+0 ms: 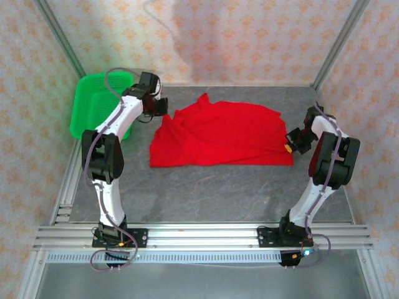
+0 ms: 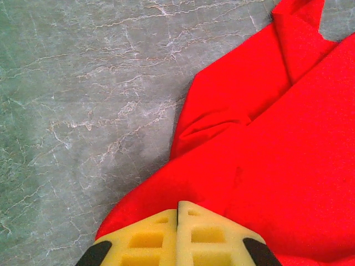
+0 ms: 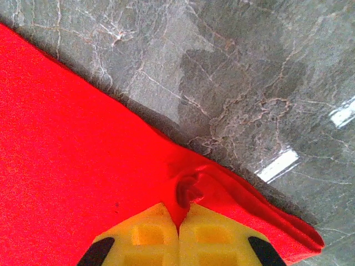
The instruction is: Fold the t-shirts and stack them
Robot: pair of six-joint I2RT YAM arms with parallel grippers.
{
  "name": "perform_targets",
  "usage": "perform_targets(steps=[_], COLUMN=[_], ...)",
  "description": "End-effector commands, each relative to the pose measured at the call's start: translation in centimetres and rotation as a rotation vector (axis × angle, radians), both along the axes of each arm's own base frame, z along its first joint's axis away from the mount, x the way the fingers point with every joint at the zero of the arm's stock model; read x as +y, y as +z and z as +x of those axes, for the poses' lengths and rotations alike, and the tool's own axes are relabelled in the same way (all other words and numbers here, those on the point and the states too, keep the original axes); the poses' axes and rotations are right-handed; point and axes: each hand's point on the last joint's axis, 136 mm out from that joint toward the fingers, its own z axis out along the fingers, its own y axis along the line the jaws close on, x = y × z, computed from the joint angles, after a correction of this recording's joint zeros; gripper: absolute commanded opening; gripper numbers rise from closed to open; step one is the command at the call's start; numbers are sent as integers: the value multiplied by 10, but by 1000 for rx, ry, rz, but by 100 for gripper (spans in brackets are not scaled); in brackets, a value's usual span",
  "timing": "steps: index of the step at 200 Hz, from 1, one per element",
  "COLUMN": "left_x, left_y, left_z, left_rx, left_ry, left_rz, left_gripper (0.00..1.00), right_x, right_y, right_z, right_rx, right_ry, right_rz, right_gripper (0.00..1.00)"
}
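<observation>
One bright red t-shirt lies partly folded across the middle of the grey table, plain side up. My left gripper sits at the shirt's far left corner. In the left wrist view its yellow pads are pressed together, and the red cloth runs right up to the left gripper. My right gripper is at the shirt's right edge. In the right wrist view the right gripper is shut with a small bunched fold of the red cloth pinched between its tips.
A green mesh basket stands at the back left, just behind the left arm. Bare grey marbled tabletop stretches between the shirt and the arm bases. Patterned walls and metal frame posts close in the back and sides.
</observation>
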Motion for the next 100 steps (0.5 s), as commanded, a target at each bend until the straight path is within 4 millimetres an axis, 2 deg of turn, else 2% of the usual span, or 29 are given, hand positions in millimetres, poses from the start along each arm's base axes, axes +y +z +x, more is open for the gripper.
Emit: perform_targets(steps=[1,37,57,60,68,100], left_x=[-1,1,2,2,2,6], left_y=[43,54,54,67,71,69], left_z=[2,2,4,2,2,7], left_rx=[-95,-122,-127,-155,-164,-161], left_ry=[-4,3,4,3,2,15], left_rz=[-19,-29,-40,-46,-50,-43], left_gripper=[0,0,0,0,0,0], right_x=[-1,0,0,0,-1,-2], right_y=[23,25,31,31,33,30], right_z=[6,11,13,14,15,21], right_rx=[-37,-46,-60,-61,-64,-65], right_ry=[-10,-17,-21,-21,-21,-27], right_rz=[-12,0,1,1,-1,5], right_gripper=[5,5,6,6,6,7])
